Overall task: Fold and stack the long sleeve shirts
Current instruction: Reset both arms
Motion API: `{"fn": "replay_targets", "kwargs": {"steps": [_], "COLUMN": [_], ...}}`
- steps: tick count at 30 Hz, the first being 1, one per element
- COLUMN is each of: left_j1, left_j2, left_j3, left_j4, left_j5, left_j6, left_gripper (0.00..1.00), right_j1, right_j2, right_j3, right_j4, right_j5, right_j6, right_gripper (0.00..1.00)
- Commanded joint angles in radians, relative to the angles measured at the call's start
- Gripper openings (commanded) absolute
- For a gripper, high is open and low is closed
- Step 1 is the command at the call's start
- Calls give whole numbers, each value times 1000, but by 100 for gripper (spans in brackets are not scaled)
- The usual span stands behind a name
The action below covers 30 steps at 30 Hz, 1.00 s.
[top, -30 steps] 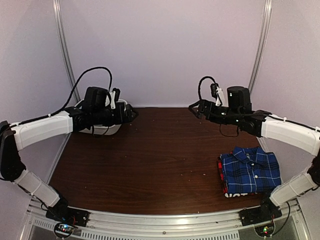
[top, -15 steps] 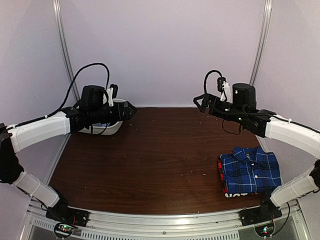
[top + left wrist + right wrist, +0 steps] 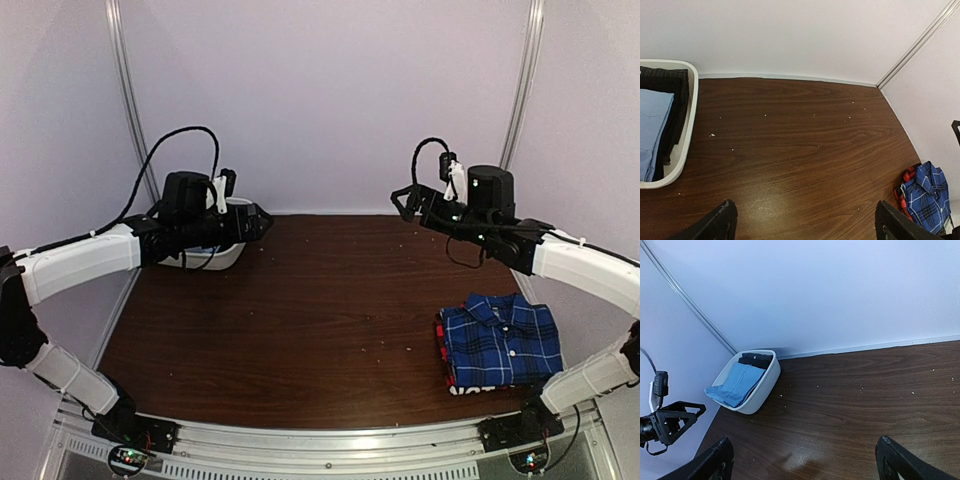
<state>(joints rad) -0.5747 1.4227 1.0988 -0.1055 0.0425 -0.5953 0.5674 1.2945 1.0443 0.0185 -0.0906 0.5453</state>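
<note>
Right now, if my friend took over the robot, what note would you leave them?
Left tool: open, empty, raised beside the white basket.
Right tool: open, empty, raised over the far right of the table.
Shirts: the blue plaid shirt lies folded on top of the red shirt, at the table's near right.
Done: both look folded and stacked.
Left: probably nothing. The basket holds only a light blue cloth and a black garment.
</note>
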Motion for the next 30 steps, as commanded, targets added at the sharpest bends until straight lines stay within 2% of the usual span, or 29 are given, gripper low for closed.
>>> {"fn": "replay_targets", "kwargs": {"steps": [1, 30], "left_j1": [6, 6], "left_j2": [-5, -26], "left_j3": [-1, -8], "left_j4": [48, 25], "left_j5": [-12, -28], "left_j6": [19, 18], "left_gripper": [98, 98], "right_j1": [6, 6], "right_j2": [-14, -24], "right_j3": [-6, -26], "right_j4": [9, 17], "right_j5": [25, 18], "right_j6": [-14, -10], "right_gripper": [100, 100]}}
